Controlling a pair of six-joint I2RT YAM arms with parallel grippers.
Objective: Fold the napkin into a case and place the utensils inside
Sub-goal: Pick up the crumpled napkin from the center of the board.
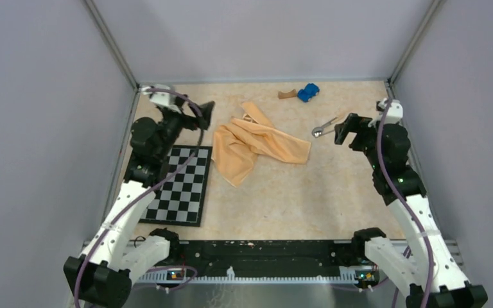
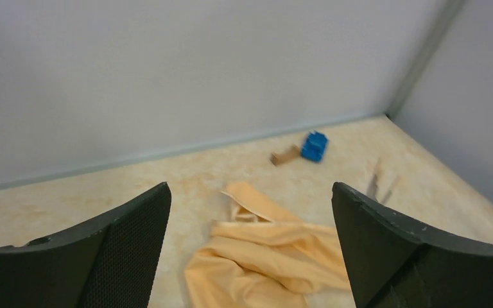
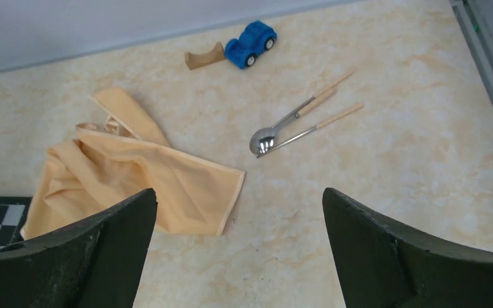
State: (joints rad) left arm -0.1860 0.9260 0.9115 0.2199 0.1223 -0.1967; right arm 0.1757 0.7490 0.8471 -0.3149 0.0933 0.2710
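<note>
The peach-orange napkin lies crumpled and loosely bunched on the table's middle, right of the checkerboard mat; no case is in view. It also shows in the left wrist view as napkin and in the right wrist view as napkin. The utensils, a round-bowled spoon and two slim pieces with pale handles, lie side by side to its right. My left gripper hovers open left of the napkin, holding nothing. My right gripper hangs open just right of the utensils.
A black-and-white checkerboard mat lies at the left. A blue toy car and a brown curved wooden block sit by the back wall. Grey walls close in the table on three sides.
</note>
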